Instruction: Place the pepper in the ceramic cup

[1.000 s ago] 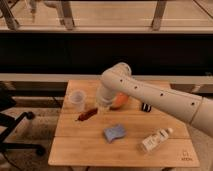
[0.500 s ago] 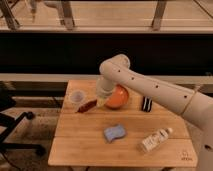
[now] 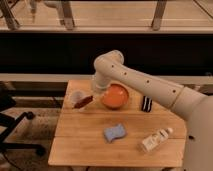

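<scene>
The pepper is a small dark red chili, held tilted well above the table with its lower end at the right side of the ceramic cup. That cup is small, pale and handleless, and stands near the table's back left corner. My gripper is shut on the pepper's upper right end. It hangs from the white arm, which reaches in from the right, between the cup and the orange bowl. The pepper's tip overlaps the cup's rim in this view; I cannot tell whether they touch.
A wide orange bowl sits right of the gripper. A dark can stands further right. A blue sponge lies mid-table and a white bottle lies near the front right. The wooden table drops off at the left edge.
The pepper has come up off the table and moved left and back toward the cup, carried by the gripper. The arm has swung left with it.
</scene>
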`<state>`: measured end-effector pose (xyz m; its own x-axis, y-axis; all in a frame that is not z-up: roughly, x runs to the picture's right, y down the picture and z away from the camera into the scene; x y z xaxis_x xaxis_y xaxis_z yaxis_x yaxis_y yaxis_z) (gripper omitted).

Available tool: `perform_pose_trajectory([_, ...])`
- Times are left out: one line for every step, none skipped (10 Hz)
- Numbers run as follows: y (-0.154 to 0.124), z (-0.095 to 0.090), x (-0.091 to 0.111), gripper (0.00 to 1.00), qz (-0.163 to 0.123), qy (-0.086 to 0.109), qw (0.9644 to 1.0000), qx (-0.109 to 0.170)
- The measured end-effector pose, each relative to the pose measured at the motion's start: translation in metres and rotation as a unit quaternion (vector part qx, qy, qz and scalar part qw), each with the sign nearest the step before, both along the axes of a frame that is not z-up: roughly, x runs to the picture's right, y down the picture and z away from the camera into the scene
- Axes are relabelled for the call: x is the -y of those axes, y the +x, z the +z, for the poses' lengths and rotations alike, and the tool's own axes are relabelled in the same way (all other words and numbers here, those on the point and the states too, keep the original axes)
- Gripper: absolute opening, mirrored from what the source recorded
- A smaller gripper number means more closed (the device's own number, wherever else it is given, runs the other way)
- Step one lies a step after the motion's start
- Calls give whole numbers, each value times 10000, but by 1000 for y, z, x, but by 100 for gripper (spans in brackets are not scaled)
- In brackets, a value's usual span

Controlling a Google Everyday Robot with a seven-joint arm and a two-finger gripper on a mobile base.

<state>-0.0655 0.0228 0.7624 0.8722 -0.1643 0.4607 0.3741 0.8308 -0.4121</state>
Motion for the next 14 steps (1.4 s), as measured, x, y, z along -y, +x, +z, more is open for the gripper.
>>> perform_pose_trajectory([-5, 3, 4, 5, -27, 25, 10000, 16])
perform_pose_trajectory([-10, 5, 8, 5, -44, 47, 10000, 26])
perform_pose_trajectory([-8, 5, 11, 5, -32, 68, 10000, 25])
perform_pose_trajectory([-5, 5, 18, 5, -4, 107, 9999, 26])
perform_pose_trajectory([-4, 8, 24, 5, 0, 136, 9999, 24])
perform_pose_trajectory([-5, 13, 33, 5, -14, 171, 9999, 17])
perform_pose_trajectory([-5, 15, 37, 5, -32, 173, 9998, 6])
perform_pose_trajectory([-5, 16, 39, 5, -41, 169, 9998, -5])
perform_pose_trajectory([-4, 15, 44, 5, -45, 160, 9999, -5])
perform_pose_trajectory([-1, 15, 46, 5, -49, 156, 9999, -19])
perform_pose_trajectory([1, 15, 49, 5, -54, 155, 9999, -30])
perform_pose_trajectory([0, 15, 49, 5, -84, 157, 9998, -19])
perform_pose_trajectory([-7, 18, 47, 5, -142, 151, 9998, 0])
perform_pose_trajectory([-18, 20, 46, 5, -176, 138, 9997, 10])
